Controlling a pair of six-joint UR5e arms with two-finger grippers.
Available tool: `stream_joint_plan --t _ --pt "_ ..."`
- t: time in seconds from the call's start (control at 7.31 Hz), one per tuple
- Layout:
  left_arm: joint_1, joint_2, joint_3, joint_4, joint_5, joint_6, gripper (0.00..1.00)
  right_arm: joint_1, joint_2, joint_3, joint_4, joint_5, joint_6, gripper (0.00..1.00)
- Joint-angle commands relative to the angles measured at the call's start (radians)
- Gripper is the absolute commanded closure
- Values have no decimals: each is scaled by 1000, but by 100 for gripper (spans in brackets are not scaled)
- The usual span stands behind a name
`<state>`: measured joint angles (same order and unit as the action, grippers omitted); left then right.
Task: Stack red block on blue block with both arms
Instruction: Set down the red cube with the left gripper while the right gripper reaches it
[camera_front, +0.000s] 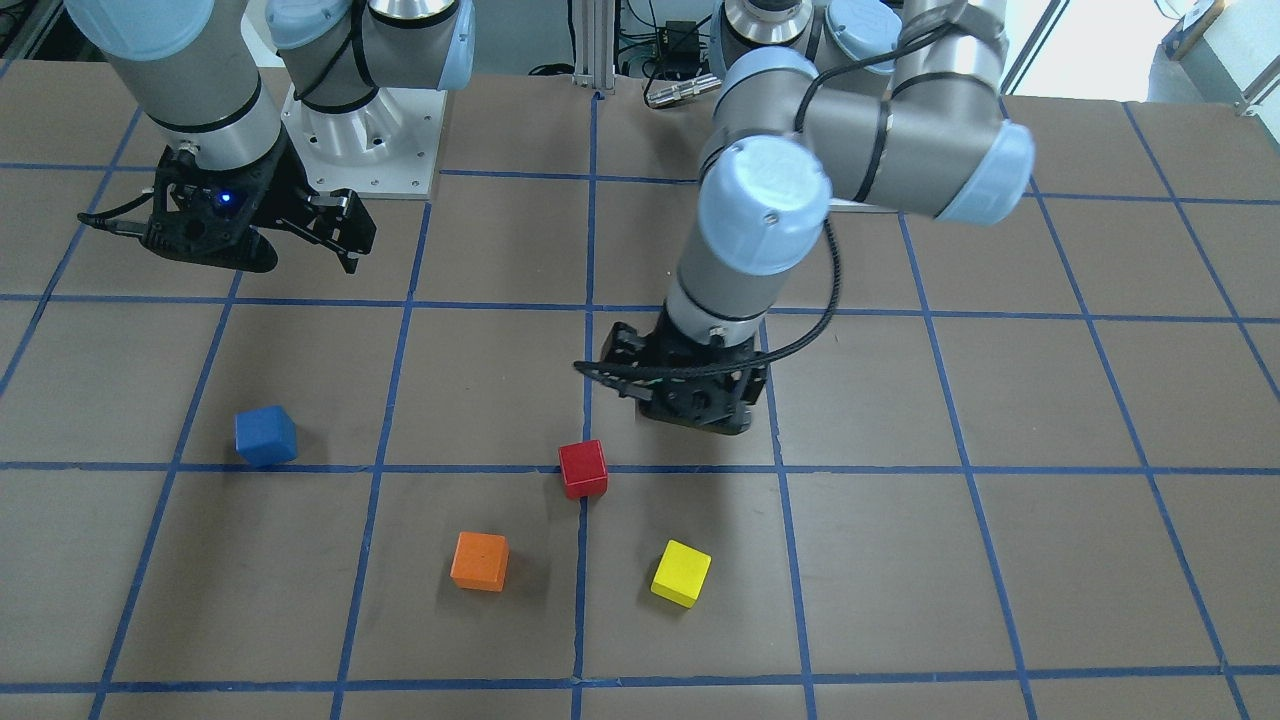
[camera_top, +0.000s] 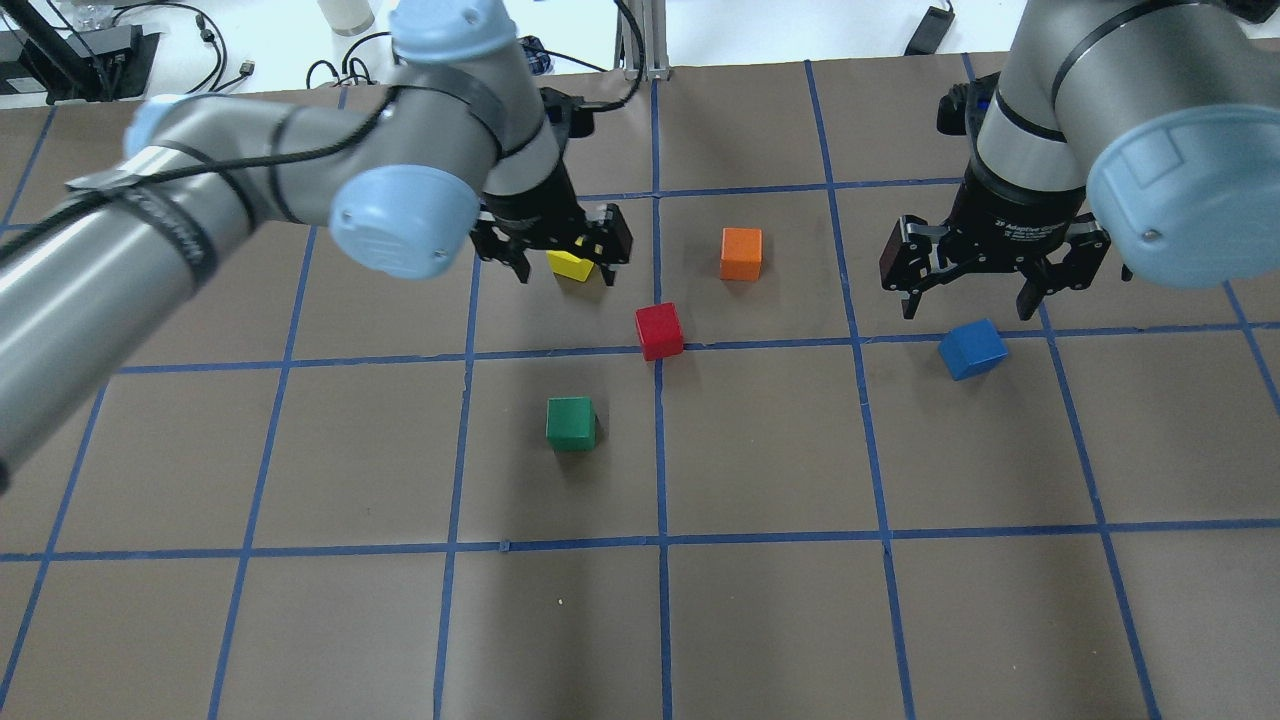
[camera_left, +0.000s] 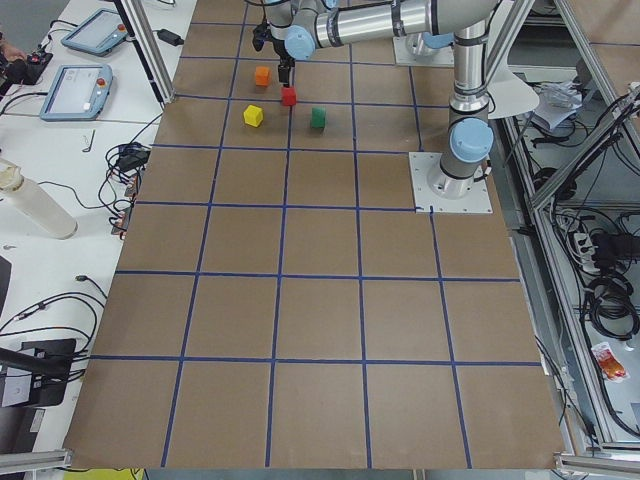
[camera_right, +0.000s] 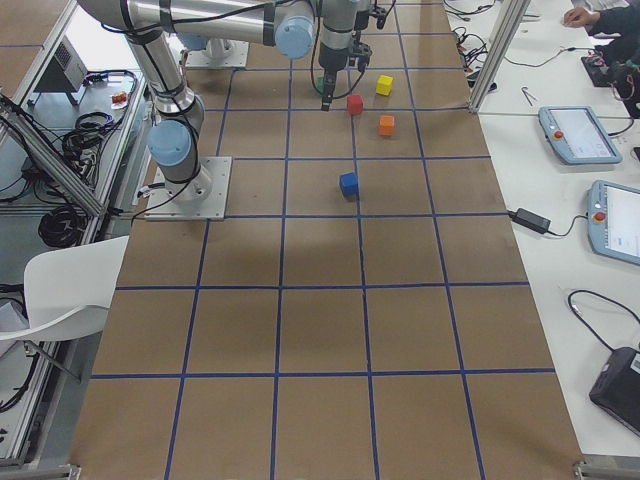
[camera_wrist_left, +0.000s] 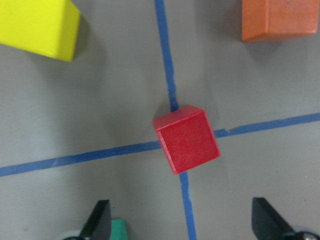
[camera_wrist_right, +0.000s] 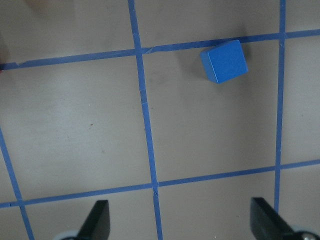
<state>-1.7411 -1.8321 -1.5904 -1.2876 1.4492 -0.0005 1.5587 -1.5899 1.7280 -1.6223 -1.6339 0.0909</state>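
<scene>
A robotics laboratory is shown. A left arm and a right arm, both silver-grey with light-blue joint caps, are each bolted through a metal base plate to a large bench, which is covered in brown paper and ruled into squares with blue tape. The bench is framed by aluminium posts. Teach pendants and loose cables are laid on white side tables, and a white chair is set alongside.
</scene>
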Motion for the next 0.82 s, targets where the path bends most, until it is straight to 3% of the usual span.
stream_joint_plan --t 0.0,0.41,0.55,0.68 --pt "147 181 0 -158 -3 134 0 50 82 -4 -176 3 0 0" --pt "195 344 -42 -255 10 136 0 212 256 -100 -289 11 0 0" --pt "192 381 -81 -256 120 136 0 257 305 -134 -310 12 0 0" --pt "196 389 -92 -245 132 114 0 283 347 -151 -344 34 -5 0"
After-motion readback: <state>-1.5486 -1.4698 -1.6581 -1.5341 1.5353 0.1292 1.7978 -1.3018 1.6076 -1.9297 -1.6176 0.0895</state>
